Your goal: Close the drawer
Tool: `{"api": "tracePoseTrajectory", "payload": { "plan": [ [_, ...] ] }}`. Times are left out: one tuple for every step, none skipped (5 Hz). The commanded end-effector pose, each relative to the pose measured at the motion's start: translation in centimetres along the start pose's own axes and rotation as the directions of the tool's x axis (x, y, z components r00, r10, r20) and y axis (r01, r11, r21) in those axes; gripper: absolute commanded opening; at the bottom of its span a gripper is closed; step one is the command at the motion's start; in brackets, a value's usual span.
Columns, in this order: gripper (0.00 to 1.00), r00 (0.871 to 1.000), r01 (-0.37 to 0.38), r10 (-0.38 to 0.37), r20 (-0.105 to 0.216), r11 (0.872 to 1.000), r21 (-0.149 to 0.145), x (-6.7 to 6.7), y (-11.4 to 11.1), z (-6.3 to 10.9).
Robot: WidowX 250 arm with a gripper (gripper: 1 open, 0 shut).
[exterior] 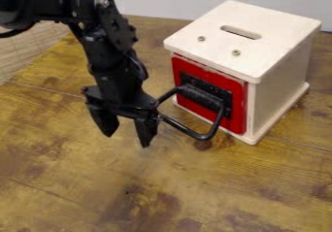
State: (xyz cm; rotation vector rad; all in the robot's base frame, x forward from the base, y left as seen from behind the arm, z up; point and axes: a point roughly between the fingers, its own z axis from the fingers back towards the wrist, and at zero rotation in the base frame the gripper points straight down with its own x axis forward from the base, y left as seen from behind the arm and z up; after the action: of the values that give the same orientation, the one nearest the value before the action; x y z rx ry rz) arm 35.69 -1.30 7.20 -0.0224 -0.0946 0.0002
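The cream wooden box [266, 51] stands at the right on the wooden table. Its red drawer [208, 92] with the black front panel sits nearly flush in the box's left face. The large black loop handle [192, 119] sticks out toward the lower left. My black gripper [124, 132] hangs just left of the handle's outer end, fingers pointing down and spread apart, open with nothing between them. One finger [149, 130] is close to the handle bar; I cannot tell whether they touch.
The box's top has a slot [240, 30] and two small screws. Worn wooden table [78, 192] stretches to the front and left. My black arm [91, 27] reaches in from the upper left.
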Motion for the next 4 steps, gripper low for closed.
{"api": "tracePoseTrajectory", "payload": {
  "plan": [
    [1.0, 0.994, -0.013, 0.013, 0.111, 1.0, -0.002, 1.1, 0.4, 3.9],
    [1.0, 0.993, -0.015, 0.016, 0.113, 1.0, -0.003, 1.0, 0.5, 4.2],
    [1.0, 0.993, -0.02, 0.02, 0.119, 1.0, -0.002, 0.8, 0.6, 4.8],
    [1.0, 0.993, -0.023, 0.024, 0.119, 1.0, -0.002, 0.7, 0.7, 5.1]
  ]
}}
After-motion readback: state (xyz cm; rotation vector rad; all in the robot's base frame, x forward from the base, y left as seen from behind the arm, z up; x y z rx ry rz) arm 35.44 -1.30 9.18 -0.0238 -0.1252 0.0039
